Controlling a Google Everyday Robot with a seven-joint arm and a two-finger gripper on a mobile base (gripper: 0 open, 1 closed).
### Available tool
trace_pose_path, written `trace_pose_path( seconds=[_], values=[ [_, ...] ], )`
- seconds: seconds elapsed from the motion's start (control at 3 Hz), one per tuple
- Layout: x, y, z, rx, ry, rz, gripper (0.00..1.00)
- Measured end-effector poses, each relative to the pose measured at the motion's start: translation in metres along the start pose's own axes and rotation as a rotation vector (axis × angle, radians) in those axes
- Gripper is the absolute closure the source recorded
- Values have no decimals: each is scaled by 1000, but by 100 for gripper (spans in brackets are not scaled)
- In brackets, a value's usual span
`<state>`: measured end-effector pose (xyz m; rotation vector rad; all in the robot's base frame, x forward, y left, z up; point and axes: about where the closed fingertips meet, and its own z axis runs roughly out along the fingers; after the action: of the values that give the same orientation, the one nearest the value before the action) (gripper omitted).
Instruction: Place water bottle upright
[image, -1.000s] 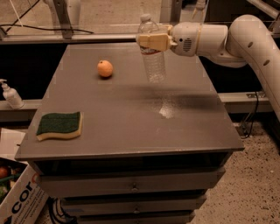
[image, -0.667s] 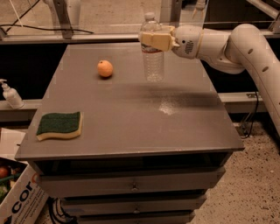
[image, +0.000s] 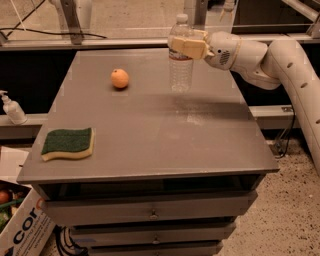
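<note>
**Camera view.**
- **Item:** water bottle (image: 180, 75), toward 1 o'clock on the table (image: 150, 135). The orange (image: 119, 78) lies at its 9 o'clock, well apart.
- **Axis:** long axis vertical, white cap pointing to 12 o'clock. The base is at or just above the surface; contact cannot be told.
- **Gripper** (image: 176, 46): reaches in from 3 o'clock, clamped on the bottle's shoulder.
- **Risk (judged):** the tall, light bottle may topple if let go above the surface, or if a finger drags it on withdrawal.
</note>
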<state>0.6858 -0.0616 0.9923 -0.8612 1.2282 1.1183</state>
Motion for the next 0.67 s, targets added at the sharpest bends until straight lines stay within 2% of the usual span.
trace_pose_path(
  seconds=[0.67],
  values=[
    [15, 4, -17, -82, -30, -41, 100]
  ],
)
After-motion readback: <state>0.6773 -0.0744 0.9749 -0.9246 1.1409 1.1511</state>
